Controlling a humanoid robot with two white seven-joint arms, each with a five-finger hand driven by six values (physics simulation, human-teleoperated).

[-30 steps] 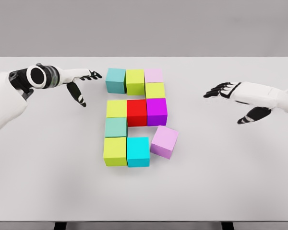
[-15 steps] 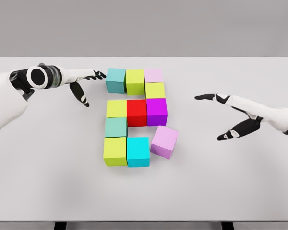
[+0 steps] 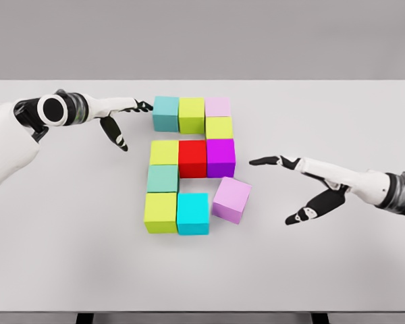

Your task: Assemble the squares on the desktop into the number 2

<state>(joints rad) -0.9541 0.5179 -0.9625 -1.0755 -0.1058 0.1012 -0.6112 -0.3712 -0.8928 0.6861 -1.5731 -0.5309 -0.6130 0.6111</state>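
Observation:
Coloured cubes form a block figure mid-table. The top row holds a teal cube (image 3: 166,113), a lime cube (image 3: 192,115) and a pale pink cube (image 3: 217,106). Below come a lime cube (image 3: 219,127), then a yellow-green cube (image 3: 164,152), red cube (image 3: 192,158) and magenta cube (image 3: 221,157). A teal-green cube (image 3: 163,179) sits above a lime cube (image 3: 161,212) and cyan cube (image 3: 193,213). A lilac cube (image 3: 231,199) lies skewed at the lower right. My left hand (image 3: 125,118) is open, fingertips touching the teal cube's left side. My right hand (image 3: 290,189) is open, right of the lilac cube.
The white table (image 3: 337,270) stretches wide on both sides of the figure, with its front edge near the bottom of the view. A grey wall lies behind it.
My right hand moved left and down toward the lilac cube, fingers spreading. My left hand edged right against the teal cube, and the top row shifted slightly right.

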